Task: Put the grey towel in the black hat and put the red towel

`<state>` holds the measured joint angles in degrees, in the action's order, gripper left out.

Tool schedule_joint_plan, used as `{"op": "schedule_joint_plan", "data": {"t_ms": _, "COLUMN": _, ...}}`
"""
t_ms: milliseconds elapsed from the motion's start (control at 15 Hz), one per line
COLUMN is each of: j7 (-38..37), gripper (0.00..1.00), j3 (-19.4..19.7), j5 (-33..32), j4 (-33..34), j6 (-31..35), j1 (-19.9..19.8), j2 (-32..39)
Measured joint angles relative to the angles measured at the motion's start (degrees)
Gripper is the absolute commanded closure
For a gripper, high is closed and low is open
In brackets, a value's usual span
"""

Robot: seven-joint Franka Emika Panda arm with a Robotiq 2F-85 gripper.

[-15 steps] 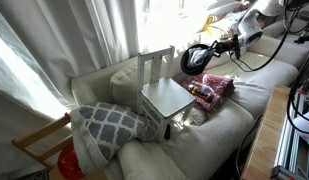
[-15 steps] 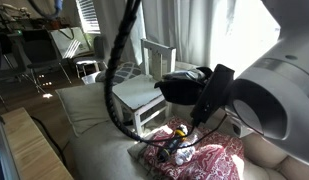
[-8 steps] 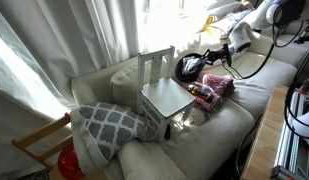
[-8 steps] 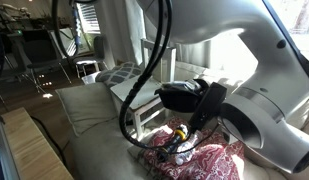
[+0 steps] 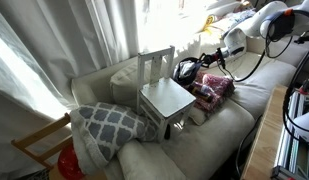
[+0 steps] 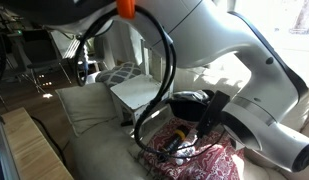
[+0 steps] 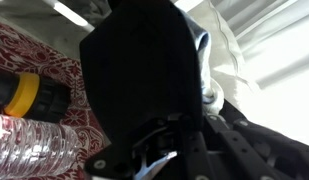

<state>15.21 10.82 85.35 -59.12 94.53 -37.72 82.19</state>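
1. Since a second ago the black hat (image 5: pixel 186 68) has come down and across with the arm. It now hangs low just beside the white chair (image 5: pixel 166 98), over the far edge of the red patterned cloth (image 5: pixel 214 88) on the couch (image 5: pixel 194 140).
2. The gripper (image 6: pixel 207 112) is clamped on the hat. The wrist view is mostly filled by the hat's dark fabric, so I cannot see exactly where the fingers bite, and I judge the hold from how the hat rides with the arm.
3. In the wrist view a pale grey-blue strip of fabric (image 7: pixel 202 45) shows at the hat's edge. I cannot tell whether that is the grey towel sitting inside.
4. I take the red patterned cloth for the red towel. It lies spread on the cushion with a clear plastic bottle (image 7: pixel 24 148) and a yellow-and-black object (image 7: pixel 22 95) on it.
5. Handling, as I judge it:
   - The hat is light and floppy, so it will sag from a single pinch. The brim or stiffer rim is the place to hold it.
   - The cloth is soft and will bunch. I would pinch a free corner away from the bottle, or the bottle will drag along.
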Motion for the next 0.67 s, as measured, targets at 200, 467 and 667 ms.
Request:
{"op": "schedule_joint_plan", "data": {"t_ms": 200, "j7": -1.74, "gripper": 0.99, "j3": -0.02, "j5": 0.00, "j4": 4.83, "j6": 2.44, "j1": 0.05, "j2": 3.63}}
{"op": "schedule_joint_plan", "data": {"t_ms": 467, "j7": -1.77, "gripper": 0.99, "j3": -1.46, "j5": -1.58, "j4": 4.86, "j6": 6.06, "j1": -0.02, "j2": 3.89}}
{"op": "schedule_joint_plan", "data": {"t_ms": 667, "j7": -1.77, "gripper": 0.66, "j3": -2.01, "j5": -2.81, "j4": 4.81, "j6": 7.99, "j1": -0.05, "j2": 3.89}}
